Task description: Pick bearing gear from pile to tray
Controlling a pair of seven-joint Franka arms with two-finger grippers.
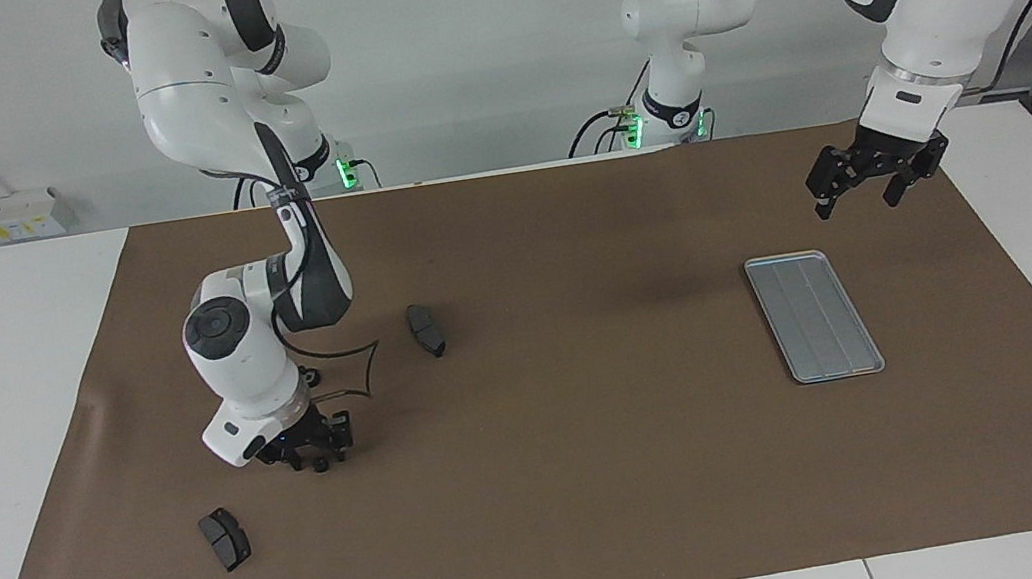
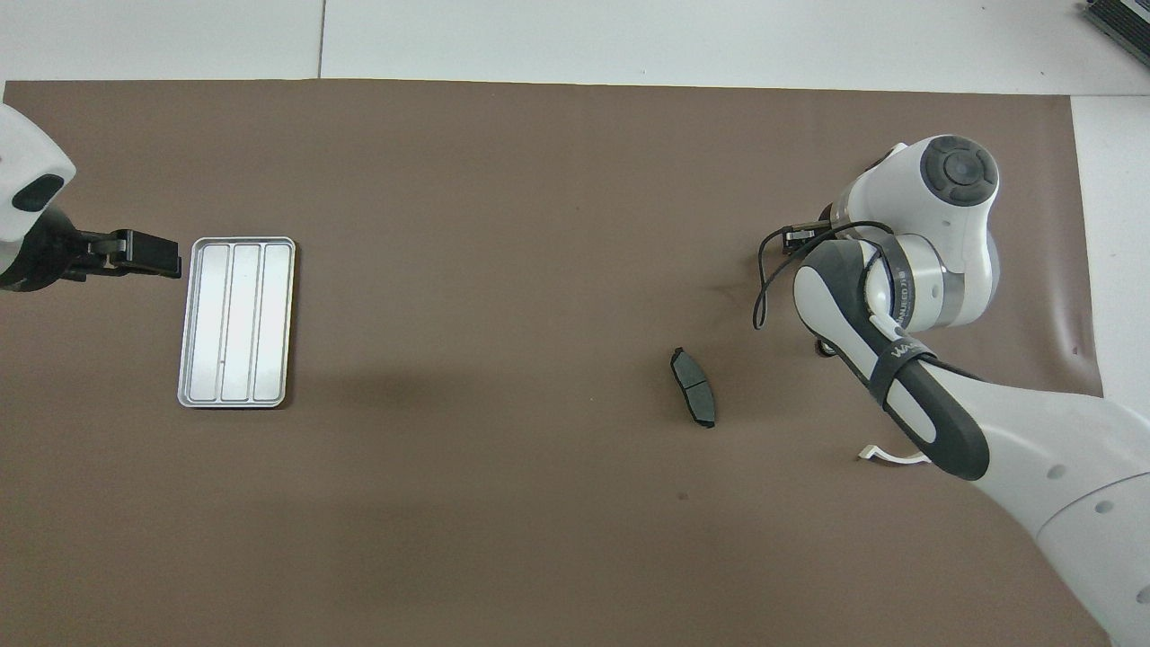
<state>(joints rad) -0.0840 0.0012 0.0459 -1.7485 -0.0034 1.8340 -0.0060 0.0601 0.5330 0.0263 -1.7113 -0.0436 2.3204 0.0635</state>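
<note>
Clock convention: 12 o'clock points away from my bases, 3 o'clock toward my right arm's end of the counter.

Right gripper (image 1: 315,455) is low over the brown mat (image 1: 584,482), directly above a small black bearing gear (image 1: 322,466). The gear sits on the mat at about 1 o'clock from the nearer dark pad (image 1: 426,329). I cannot tell whether this gripper has closed on the gear or only brackets it. In the overhead view my own wrist hides the spot.

Left gripper (image 1: 857,203) waits in the air over the mat at about 10 o'clock of the tray (image 1: 815,315), its fingers spread wide and holding nothing. The tray is bare.

The rest of the pile:
- a second pad (image 1: 224,539)
- a white half-ring (image 2: 889,456)
- what looks like another tiny gear (image 1: 313,376), partly tucked under my right arm

Handling judgement:
- The gear should be light, rigid and not fragile.
- It is small, round and probably smooth, so it could roll or squirt out of an off-centre pinch.
- Best hold is across its diameter at the rim, with the tips reaching almost to the mat.
- The tray lies at roughly 9 o'clock, well apart from the gear, so the carry is long and needs a firm pinch.
</note>
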